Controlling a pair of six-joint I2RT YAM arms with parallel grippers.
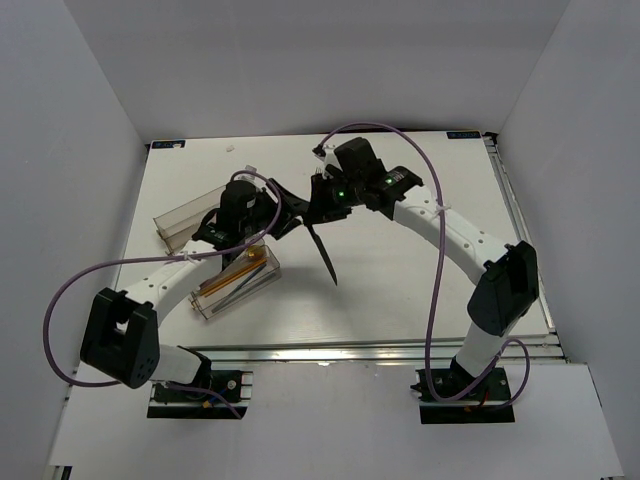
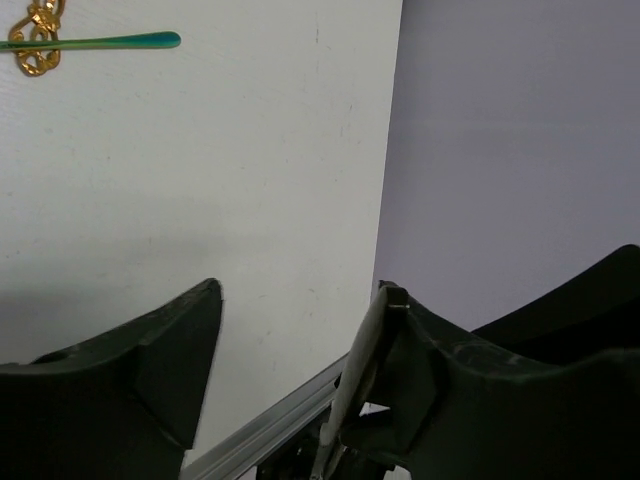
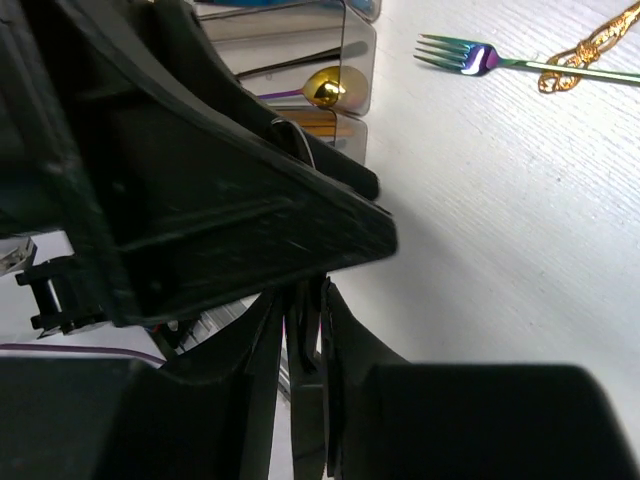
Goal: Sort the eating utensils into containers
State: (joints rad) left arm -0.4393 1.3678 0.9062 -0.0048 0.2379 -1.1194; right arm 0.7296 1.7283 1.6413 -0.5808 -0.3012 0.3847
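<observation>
Cutlery already lies in the organiser tray (image 1: 205, 300): gold pieces lie along its compartments, a gold spoon (image 3: 328, 88) among them. The right gripper (image 1: 320, 205), just beyond the tray's far right corner, is clenched on one end of a black utensil (image 1: 323, 255). The utensil's long axis runs from there toward the near edge of the worktop (image 1: 420, 260), to the right of the tray, not over it, and roughly crosswise to the compartments. The left gripper (image 1: 288, 210) sits between the tray and that utensil, nearer the tray than the right one. Its jaws stand apart with nothing gripped, though a slim pale edge (image 2: 358, 370) rests against one finger. I judge a hand-across is under way: the utensil must go tray-ward and turn parallel to the compartments. An iridescent fork (image 3: 470, 55) lies loose on the worktop outside the tray.
</observation>
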